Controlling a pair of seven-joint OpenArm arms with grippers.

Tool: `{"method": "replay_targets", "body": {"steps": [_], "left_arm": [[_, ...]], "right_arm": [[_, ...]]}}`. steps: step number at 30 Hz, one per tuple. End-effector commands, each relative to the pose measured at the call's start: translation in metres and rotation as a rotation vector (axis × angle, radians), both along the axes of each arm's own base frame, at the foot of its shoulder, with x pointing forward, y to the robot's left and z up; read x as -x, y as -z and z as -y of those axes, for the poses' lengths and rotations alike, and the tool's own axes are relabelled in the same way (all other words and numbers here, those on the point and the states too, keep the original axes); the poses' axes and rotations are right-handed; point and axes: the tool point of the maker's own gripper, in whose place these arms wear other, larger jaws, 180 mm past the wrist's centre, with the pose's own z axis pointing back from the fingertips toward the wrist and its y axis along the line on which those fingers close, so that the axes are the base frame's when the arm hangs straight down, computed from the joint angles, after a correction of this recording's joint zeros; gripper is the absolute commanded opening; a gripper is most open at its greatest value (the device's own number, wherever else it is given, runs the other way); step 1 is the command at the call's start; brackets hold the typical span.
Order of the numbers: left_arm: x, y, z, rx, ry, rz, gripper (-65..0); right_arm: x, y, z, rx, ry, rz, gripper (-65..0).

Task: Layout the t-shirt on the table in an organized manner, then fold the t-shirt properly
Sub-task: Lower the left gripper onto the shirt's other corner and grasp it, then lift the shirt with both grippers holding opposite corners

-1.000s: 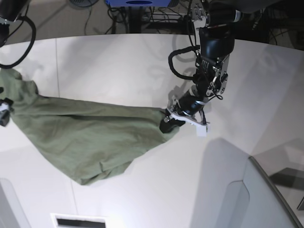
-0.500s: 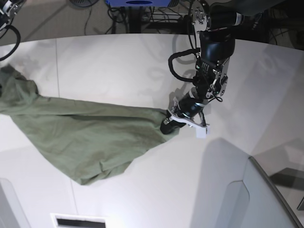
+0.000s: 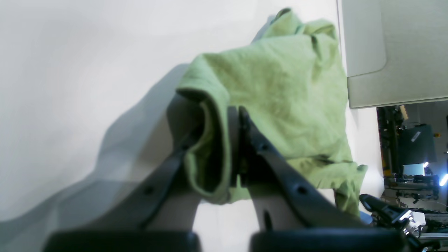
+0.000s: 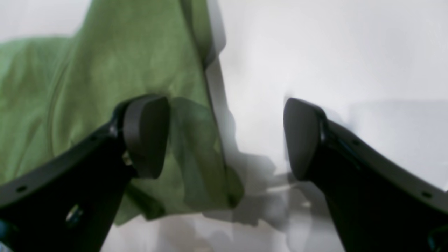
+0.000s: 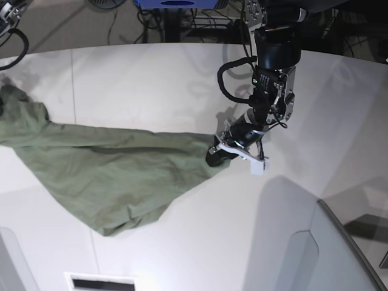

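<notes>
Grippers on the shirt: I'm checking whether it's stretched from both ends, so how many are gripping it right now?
1. The left gripper is shut on the t-shirt at one end. The right gripper hangs open above the other end, holding nothing.

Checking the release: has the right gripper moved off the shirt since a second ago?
No. The right gripper was already open and has come down toward the t-shirt at the edge of the base view.
</notes>
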Motion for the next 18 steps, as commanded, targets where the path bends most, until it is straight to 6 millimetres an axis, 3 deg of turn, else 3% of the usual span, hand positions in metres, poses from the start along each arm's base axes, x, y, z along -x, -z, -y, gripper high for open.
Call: {"method": "replay_targets", "body": {"steps": [1, 9, 14, 18], "left_arm": [[-0.014, -0.017, 0.0, 0.014, -0.006, 0.06, -65.0], [-0.014, -0.017, 0.0, 0.014, -0.006, 0.06, -65.0], [-0.017, -0.019, 0.0, 0.014, -0.006, 0.066, -65.0], [-0.017, -0.02, 0.0, 0.013, -0.005, 0.067, -65.0]], "right_arm": [[-0.007, -0.012, 0.013, 0.037, 0.004, 0.033, -16.8], [-0.003, -0.003, 0.005, 0.009, 0.002, 0.019, -17.1], [-0.016, -0.005, -0.014, -0.038, -0.102, 0.04, -26.9], [-0.018, -0.004, -0.019, -0.057, -0.125, 0.031, -27.3]]}}
